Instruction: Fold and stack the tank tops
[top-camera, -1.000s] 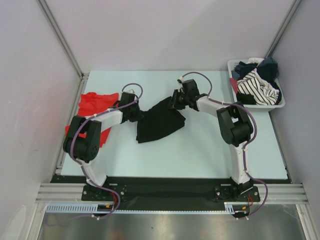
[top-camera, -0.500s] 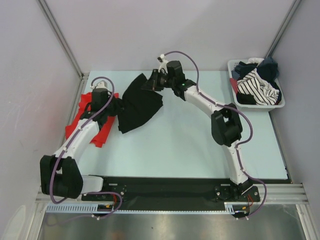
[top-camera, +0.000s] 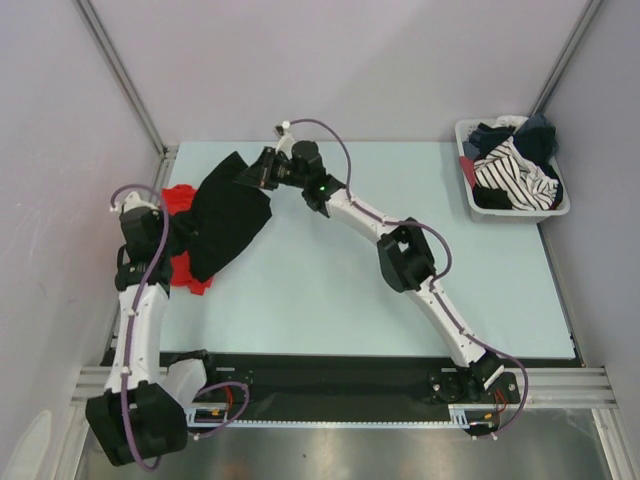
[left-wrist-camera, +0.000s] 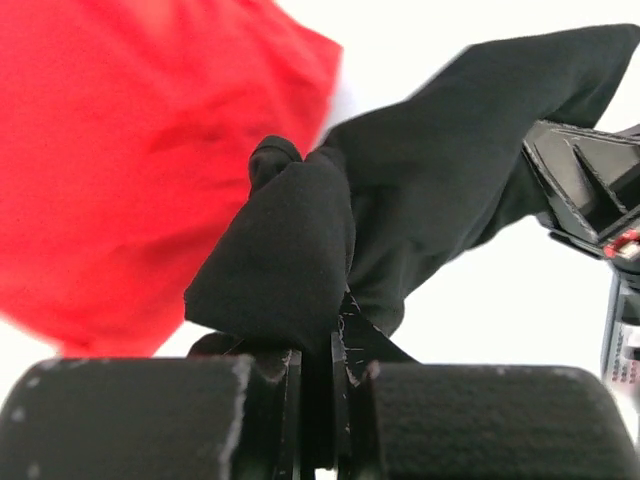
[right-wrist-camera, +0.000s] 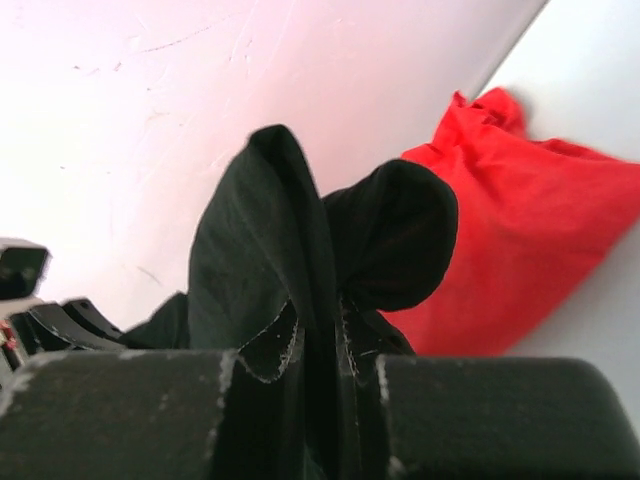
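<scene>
The black tank top (top-camera: 228, 215) is held up between the two pairs of jaws over the far left part of the surface (top-camera: 330, 290). From above it covers most of the red tank top (top-camera: 181, 196), which lies at the surface's left edge; whether the two touch cannot be told.

Only the overhead view shows this whole spread. It also shows the white basket (top-camera: 520, 212), heaped with mixed clothes, at the far right corner, well apart from both garments. It shows the grips less clearly than the wrist views.

In the left wrist view, a bunched fold of the black tank top (left-wrist-camera: 300, 260) runs down into the narrow slit between the left jaws, which are clamped on it. The red tank top (left-wrist-camera: 130, 170) is a blur behind it on the left. In the right wrist view, the right jaws are pinched on a ridge of the black tank top (right-wrist-camera: 265, 260) that rises just above them, with the red tank top (right-wrist-camera: 500, 230) beyond on the right.

There are two tank tops, one black and one red. There are two pairs of jaws, both gripping the black one, and one basket.
</scene>
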